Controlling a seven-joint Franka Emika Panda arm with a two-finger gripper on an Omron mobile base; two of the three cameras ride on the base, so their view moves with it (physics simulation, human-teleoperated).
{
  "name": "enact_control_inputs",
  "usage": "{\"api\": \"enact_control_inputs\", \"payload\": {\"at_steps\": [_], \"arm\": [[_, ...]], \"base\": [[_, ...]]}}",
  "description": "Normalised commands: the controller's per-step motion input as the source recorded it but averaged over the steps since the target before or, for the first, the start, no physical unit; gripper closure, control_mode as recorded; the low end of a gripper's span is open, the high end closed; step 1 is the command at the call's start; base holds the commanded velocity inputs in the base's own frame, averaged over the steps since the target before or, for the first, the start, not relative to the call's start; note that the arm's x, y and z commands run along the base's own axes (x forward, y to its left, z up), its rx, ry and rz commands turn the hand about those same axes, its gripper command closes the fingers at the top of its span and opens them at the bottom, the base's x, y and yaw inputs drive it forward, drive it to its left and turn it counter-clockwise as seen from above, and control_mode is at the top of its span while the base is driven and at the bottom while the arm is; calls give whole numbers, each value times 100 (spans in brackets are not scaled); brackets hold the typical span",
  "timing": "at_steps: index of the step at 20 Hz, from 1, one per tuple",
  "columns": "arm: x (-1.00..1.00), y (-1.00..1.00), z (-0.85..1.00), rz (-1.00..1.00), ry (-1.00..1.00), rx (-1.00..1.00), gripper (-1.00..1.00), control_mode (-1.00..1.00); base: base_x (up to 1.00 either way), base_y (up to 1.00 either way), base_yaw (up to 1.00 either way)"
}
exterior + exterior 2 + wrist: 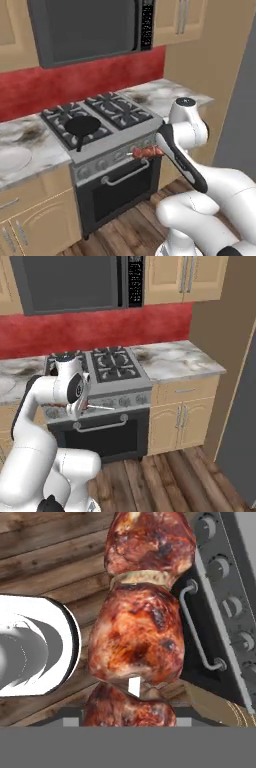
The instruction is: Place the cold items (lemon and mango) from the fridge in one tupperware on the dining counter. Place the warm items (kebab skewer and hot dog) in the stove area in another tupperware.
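- Gripper (159,151): your jaws are clamped on the skewer (148,152), which they carry in mid-air in front of the stove (107,150), level with its knobs (102,163).
- Grip and pose: the skewer lies roughly level and sticks out sideways from the hand, likely because it was taken by its middle; in the right base view its thin bare tip (102,407) points away from the arm toward the oven door.
- Skewer, close up: the hand view shows glossy red-brown chunks of meat (137,637) with dark charred spots, threaded in a row with a pale slice between two of them; a short white piece of stick shows between the lower chunks.
- Clearance: the skewer hangs free, touching neither the oven handle (125,174) nor the floor (140,220) below.
- Stove top: a black pan (82,126) sits on the front left burner, well apart from the skewer.
- Counters: marble tops flank the stove; a plate (12,159) rests on the left one.
- Task standing: judged from this pose, the skewer is in transit, and you have yet to bring it to a tupperware.
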Motion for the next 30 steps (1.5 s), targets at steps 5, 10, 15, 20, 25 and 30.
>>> {"api": "enact_control_inputs", "payload": {"at_steps": [5,10,15,20,25,30], "arm": [[0,0,0,0,0,0,100,100],[0,0,0,0,0,0,100,100],[0,0,0,0,0,0,100,100],[0,0,0,0,0,0,100,100],[0,0,0,0,0,0,100,100],[0,0,0,0,0,0,100,100]], "base": [[-14,0,-98],[-8,0,-99],[0,0,-100],[-28,0,-95],[-27,-33,-76],[-38,-87,-18]]}}
